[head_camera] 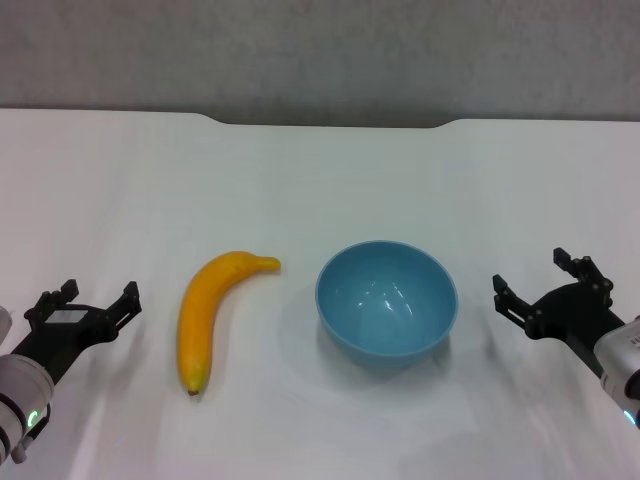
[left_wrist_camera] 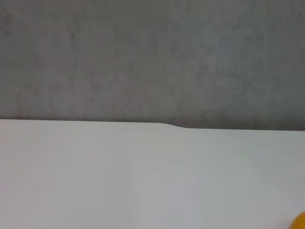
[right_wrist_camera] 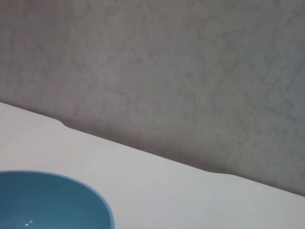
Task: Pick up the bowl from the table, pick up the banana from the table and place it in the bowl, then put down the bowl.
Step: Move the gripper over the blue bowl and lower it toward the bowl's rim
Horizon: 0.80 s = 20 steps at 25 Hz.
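The light blue bowl (head_camera: 387, 297) stands upright and empty on the white table (head_camera: 320, 180), right of centre. The yellow-orange banana (head_camera: 208, 316) lies on the table just left of the bowl, dark tip toward me, not touching it. My left gripper (head_camera: 87, 300) is open and empty, left of the banana. My right gripper (head_camera: 548, 280) is open and empty, right of the bowl. Part of the bowl (right_wrist_camera: 52, 202) shows in the right wrist view. A sliver of the banana (left_wrist_camera: 300, 222) shows in the left wrist view.
The table's far edge has a shallow notch (head_camera: 335, 124) in front of a grey wall (head_camera: 320, 50). The notch also shows in the left wrist view (left_wrist_camera: 174, 125).
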### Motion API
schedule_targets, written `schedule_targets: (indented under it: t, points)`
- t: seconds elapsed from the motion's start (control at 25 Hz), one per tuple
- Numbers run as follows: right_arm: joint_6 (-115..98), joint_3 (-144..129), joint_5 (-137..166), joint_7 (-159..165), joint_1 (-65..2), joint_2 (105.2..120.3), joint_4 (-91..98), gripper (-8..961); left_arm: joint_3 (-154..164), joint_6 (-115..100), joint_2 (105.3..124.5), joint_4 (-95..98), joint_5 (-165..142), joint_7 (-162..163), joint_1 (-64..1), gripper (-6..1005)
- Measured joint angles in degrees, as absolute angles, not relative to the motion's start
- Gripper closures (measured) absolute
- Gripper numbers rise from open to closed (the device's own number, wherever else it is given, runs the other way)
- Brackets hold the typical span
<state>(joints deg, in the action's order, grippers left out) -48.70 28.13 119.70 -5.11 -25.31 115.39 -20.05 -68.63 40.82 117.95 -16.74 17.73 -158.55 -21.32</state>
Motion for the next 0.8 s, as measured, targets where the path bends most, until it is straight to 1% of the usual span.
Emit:
schedule_targets:
  t: [0.52,0.68,0.8]
  points:
    - [-51.7,28.7,120.0,-5.0,-25.4,115.33,-20.6,46,-68.5,43.6,117.90,-17.6,18.2,-158.6,-20.7,108]
    - [-55.2,28.7,120.0,-5.0,-25.3,115.28,-21.4,48,-68.5,48.4,117.79,-18.6,17.9,-158.1,-19.5,107]
    - [-55.1,28.8,120.1,-5.0,-25.3,114.88,-23.7,48,-68.0,50.4,117.37,-20.8,17.5,-156.2,-18.0,107]
